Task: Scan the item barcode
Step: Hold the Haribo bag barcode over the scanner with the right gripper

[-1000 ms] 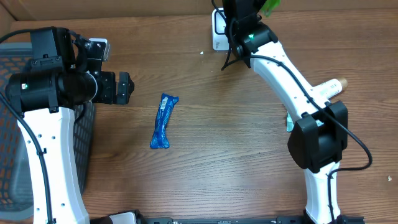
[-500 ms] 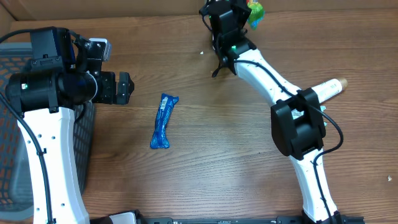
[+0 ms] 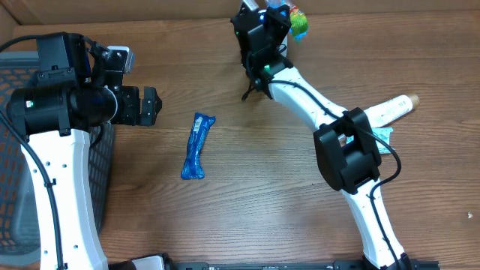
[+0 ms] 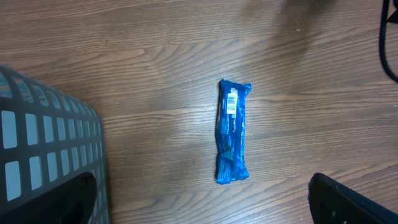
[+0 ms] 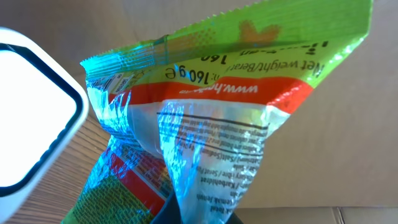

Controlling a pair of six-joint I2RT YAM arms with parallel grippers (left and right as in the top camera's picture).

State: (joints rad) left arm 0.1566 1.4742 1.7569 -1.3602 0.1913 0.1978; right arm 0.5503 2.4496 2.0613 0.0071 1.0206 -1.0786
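At the tabletop's (image 3: 262, 202) far edge, our right pincer (image 3: 283, 16) pinches the green bag (image 5: 205, 124) just beside the white scanner (image 5: 31, 112). We judge it light, crinkly, slippery: best held by a sealed edge, barcode clear. Since a second ago that arm swung left, hiding the scanner overhead. Our left pincer (image 3: 152, 105) stays spread near the blue bar (image 3: 196, 146).

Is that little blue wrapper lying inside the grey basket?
No, the blue wrapper lies on the bare wooden table, apart from the grey basket.
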